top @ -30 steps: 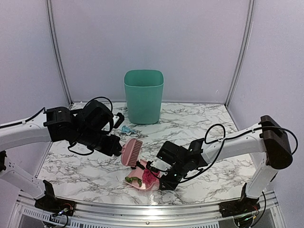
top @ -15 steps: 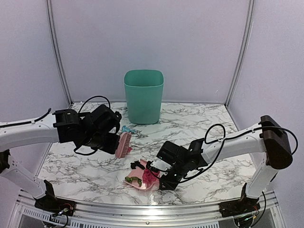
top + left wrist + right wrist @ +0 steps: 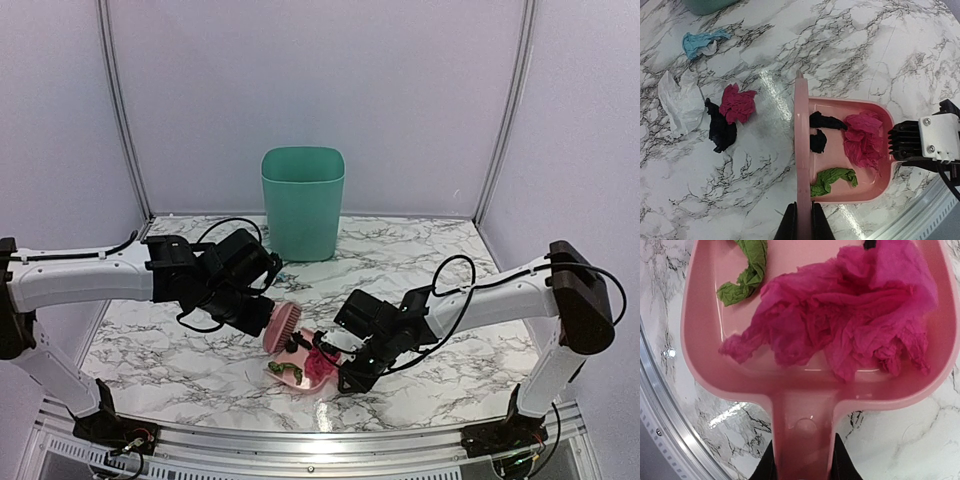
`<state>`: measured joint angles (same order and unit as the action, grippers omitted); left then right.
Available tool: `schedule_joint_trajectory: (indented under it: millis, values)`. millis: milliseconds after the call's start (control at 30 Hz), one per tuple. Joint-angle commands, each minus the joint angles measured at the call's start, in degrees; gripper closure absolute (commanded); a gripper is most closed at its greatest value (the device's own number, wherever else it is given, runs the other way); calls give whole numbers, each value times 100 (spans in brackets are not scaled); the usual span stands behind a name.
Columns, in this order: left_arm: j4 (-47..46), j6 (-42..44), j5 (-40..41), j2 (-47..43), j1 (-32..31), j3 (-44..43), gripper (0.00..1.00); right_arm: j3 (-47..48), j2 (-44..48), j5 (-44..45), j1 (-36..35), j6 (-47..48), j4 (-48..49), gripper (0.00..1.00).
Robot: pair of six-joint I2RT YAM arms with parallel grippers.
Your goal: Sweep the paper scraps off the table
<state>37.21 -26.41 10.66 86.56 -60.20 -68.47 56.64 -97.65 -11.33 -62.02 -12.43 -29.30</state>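
Loosely crumpled paper scraps (image 3: 862, 140); 4 in dustpan (image 3: 840, 106) (pink).

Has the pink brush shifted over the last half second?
Yes. The brush has come nearer and rightward, away from the green bin, up to the mouth of the dustpan.

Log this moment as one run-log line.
left end effector shut on brush | right end effector shut on dustpan | dustpan: magenta, green, black scraps | table: loose scraps outside dustpan
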Motion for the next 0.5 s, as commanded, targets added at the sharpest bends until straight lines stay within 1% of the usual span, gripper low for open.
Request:
schedule_joint_trajectory:
  millis: [0,200,267,467]
  values:
    - [-133,50,-554,-261,9,-210,100,10,-76,144,67,-104,1,100]
    - [-202,31,-538,-480,9,-206,100,-29,-10,184,67,-133,147,100]
    - [-204,31,-420,-590,9,-209,100,-58,4,251,67,-147,211,100]
    - [-170,-23,606,-1104,24,-120,100,-174,79,420,71,-177,469,100]
